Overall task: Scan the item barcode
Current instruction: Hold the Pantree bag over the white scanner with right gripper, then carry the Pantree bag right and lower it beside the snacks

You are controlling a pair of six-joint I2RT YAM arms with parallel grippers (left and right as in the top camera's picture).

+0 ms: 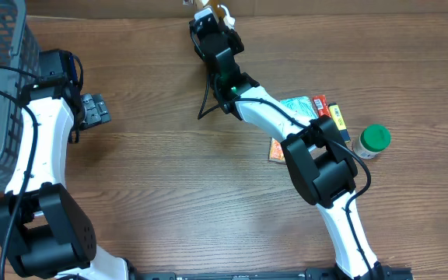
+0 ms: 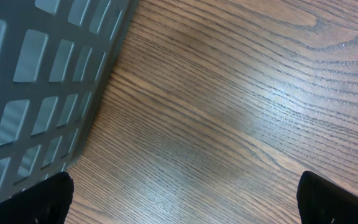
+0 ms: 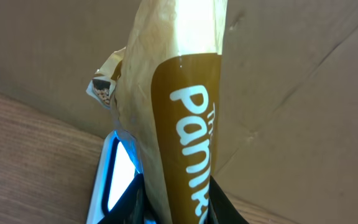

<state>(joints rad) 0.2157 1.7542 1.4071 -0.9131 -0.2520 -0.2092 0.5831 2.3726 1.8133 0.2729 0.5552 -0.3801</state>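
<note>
The right fingers (image 3: 225,216) pinch the bottom of a crinkly brown and tan packet (image 3: 179,93) with white letters. They hold it upright, close to a cardboard wall (image 3: 303,93). A shiny thing (image 3: 120,177) with a blue-white glow sits just beside the packet. The right arm (image 1: 263,105) stretches long toward the far edge. The left fingers (image 2: 45,200) are spread wide and hold nothing. They hang over the wooden surface (image 2: 229,106), next to a grey plastic basket (image 2: 36,81) with square holes.

The packet (image 3: 174,106) reads "Pank" in white.
</note>
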